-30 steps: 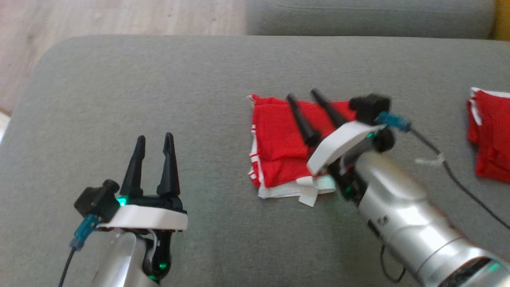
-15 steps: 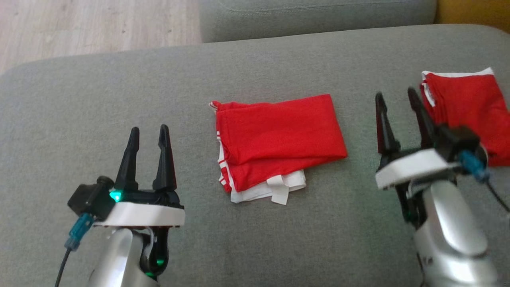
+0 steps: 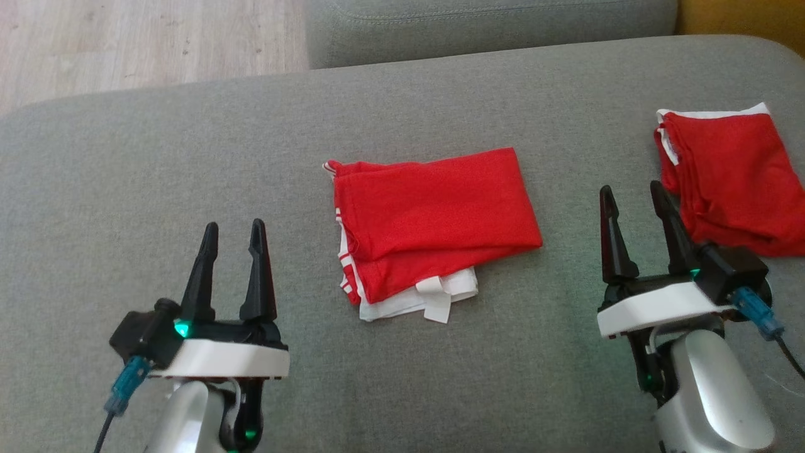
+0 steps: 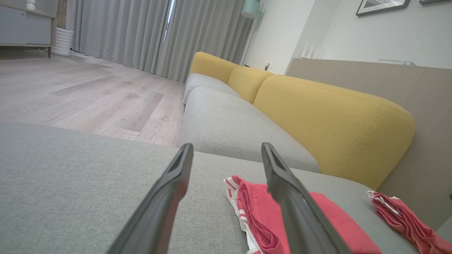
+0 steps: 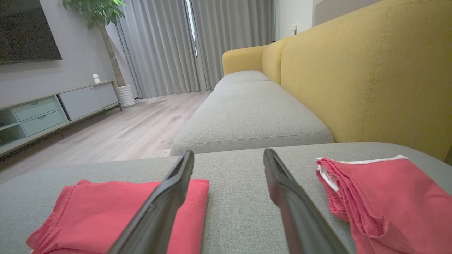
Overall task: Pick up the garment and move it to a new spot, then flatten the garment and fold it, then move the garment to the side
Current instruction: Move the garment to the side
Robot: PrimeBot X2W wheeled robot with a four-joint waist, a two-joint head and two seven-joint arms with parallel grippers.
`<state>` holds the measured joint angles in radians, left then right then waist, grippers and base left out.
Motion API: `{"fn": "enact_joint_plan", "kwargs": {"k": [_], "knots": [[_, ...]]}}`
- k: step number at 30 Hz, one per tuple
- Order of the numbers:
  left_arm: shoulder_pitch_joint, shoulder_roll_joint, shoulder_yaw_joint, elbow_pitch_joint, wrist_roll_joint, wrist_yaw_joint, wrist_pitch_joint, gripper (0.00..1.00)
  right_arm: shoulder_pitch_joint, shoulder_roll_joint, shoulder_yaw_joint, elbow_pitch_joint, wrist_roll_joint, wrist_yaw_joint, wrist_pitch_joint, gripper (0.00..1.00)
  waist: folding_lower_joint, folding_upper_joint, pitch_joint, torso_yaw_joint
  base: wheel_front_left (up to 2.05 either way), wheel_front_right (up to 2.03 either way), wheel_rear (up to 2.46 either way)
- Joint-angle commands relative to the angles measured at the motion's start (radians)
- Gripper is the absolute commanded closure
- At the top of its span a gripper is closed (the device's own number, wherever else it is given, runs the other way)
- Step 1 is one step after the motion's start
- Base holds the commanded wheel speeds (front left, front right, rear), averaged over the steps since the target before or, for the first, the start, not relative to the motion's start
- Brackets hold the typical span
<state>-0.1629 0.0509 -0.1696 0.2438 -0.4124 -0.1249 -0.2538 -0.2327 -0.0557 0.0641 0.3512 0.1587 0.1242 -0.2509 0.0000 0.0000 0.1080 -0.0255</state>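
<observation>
The left claw (image 3: 234, 224) and right claw (image 3: 630, 186) stood wide and empty, flanking the folded red garment (image 3: 434, 214) at frame centre. Moving it aside would likely need a pinch through every layer.

A grey fabric sofa seat (image 3: 157, 189) with yellow back cushions (image 5: 370, 70), on a pale wood-plank floor (image 4: 88, 95) before grey pleated curtains (image 5: 162, 46).
</observation>
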Motion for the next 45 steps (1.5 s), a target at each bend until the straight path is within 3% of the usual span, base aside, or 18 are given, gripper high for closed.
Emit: {"fn": "enact_joint_plan", "kwargs": {"k": [1, 11, 21, 30, 31, 32, 39, 45], "knots": [[-0.033, 0.001, 0.028, -0.035, 0.007, -0.006, -0.008, 0.00, -0.034, 0.005, 0.025, -0.036, 0.005, 0.007, -0.011, 0.00, 0.0000, 0.0000, 0.004, 0.004, 0.00, 0.00, 0.00], [-0.065, 0.000, -0.006, -0.032, 0.009, -0.006, -0.008, 0.00, -0.108, 0.005, 0.017, 0.059, -0.038, 0.007, -0.011, 0.00, 0.0000, 0.0000, 0.049, 0.051, 0.00, 0.00, 0.00], [-0.105, 0.000, -0.046, -0.039, 0.001, -0.006, -0.008, 0.00, -0.245, 0.005, 0.007, 0.344, -0.010, 0.007, 0.061, 0.00, 0.0000, 0.0000, 0.112, 0.131, 0.00, 0.00, 0.00], [-0.118, -0.001, -0.058, -0.036, -0.004, -0.006, -0.008, 0.00, -0.334, 0.005, 0.106, 0.577, 0.056, 0.007, 0.103, 0.00, 0.0000, 0.0000, 0.131, 0.159, 0.00, 0.00, 0.00], [-0.119, -0.001, -0.058, -0.035, -0.004, -0.006, -0.008, 0.00, -0.341, 0.005, 0.123, 0.593, 0.056, 0.007, 0.103, 0.53, 0.0000, 0.0000, 0.131, 0.158, 0.00, 0.00, 0.00], [-0.119, -0.001, -0.056, -0.034, -0.003, -0.006, -0.008, 0.00, -0.348, 0.005, 0.137, 0.606, 0.056, 0.007, 0.099, 1.00, 0.0000, 0.0000, 0.130, 0.156, 0.00, 0.00, 0.00], [-0.116, -0.001, -0.046, -0.032, 0.003, -0.006, -0.008, 0.00, -0.398, 0.005, 0.159, 0.652, -0.017, 0.007, 0.022, 1.00, 0.0000, 0.0000, 0.112, 0.116, 0.00, 0.00, 0.00], [-0.108, -0.001, -0.043, -0.042, 0.004, -0.006, -0.008, 0.00, -0.419, -0.028, 0.130, 0.601, -0.140, 0.007, -0.007, 1.00, 0.0000, 0.0000, 0.084, 0.056, 0.00, 0.00, 0.00]]}}
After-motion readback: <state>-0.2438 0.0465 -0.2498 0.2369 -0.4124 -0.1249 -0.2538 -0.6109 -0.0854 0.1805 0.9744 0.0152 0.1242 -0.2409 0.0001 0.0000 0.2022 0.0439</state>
